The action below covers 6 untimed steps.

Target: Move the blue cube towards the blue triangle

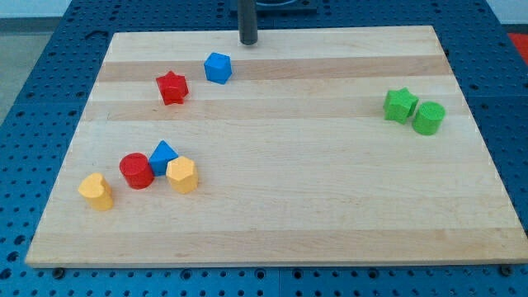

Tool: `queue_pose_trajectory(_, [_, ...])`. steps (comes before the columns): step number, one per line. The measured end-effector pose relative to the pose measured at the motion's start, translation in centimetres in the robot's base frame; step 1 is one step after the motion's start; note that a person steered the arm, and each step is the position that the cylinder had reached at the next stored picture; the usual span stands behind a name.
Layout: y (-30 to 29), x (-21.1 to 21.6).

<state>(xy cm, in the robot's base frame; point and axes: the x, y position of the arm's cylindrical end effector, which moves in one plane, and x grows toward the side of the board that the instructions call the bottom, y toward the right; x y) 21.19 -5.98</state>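
One light blue cube (218,68) near the table's top edge; I'd push its upper right face with my tip (248,41), which has no jaws, toward the blue triangle (163,155).

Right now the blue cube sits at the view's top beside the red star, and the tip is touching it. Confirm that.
Not quite. The camera view shows my tip apart from the blue cube, up and to its right. The rest holds: the cube sits at the view's top beside the red star.
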Motion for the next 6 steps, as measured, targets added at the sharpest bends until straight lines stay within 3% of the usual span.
queue_pose_trajectory(2, [-3.1,6.1])
queue_pose_trajectory(5, [-5.7,28.5])
queue_pose_trajectory(6, [-2.3,25.7])
